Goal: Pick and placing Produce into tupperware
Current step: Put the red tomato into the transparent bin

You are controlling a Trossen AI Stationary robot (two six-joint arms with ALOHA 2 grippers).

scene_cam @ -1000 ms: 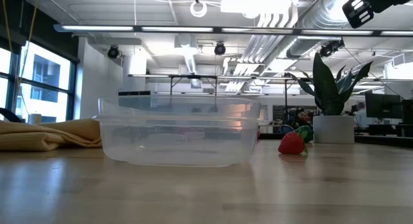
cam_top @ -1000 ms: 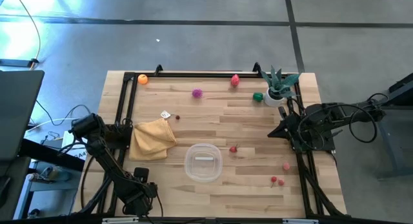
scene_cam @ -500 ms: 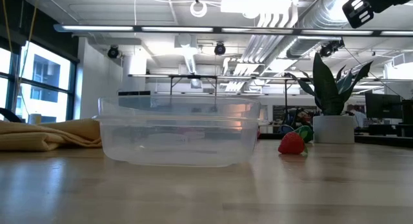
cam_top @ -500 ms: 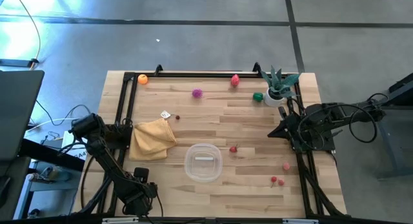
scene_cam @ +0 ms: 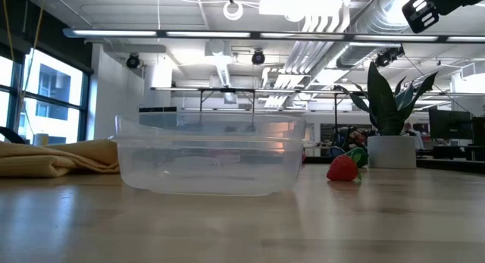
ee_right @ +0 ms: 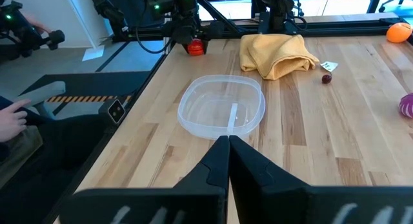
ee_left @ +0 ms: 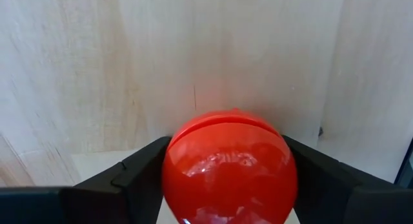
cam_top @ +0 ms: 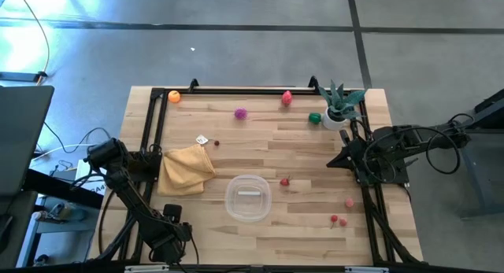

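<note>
— Two large items first. Table (cam_top: 260, 139): wood, railed in black. Tupperware (cam_top: 248, 198): near the front edge, about mid-width, apparently empty.

— Noted. Grippers?

— Left gripper (ee_left: 227, 185): at the front left corner, clamped on a red ball (ee_left: 229, 153) of produce. Right gripper (ee_right: 228, 146): waiting at the right edge, fingers pressed together, holding nothing.

— Bearing for the drop?

— Tupperware to the right of the left gripper and slightly farther in, well apart. No long axis to mind on a round ball. Probably calls for a short carry rightward, then release above the rim.

— Anything hidden?

— Cannot see the ball from above: covered by the arm. Cannot tell whether resting on the wood or hanging just clear. Smaller pieces: strawberry (cam_top: 284, 181) just beside the tupperware, cherries (cam_top: 337, 220) nearer the right arm.
</note>
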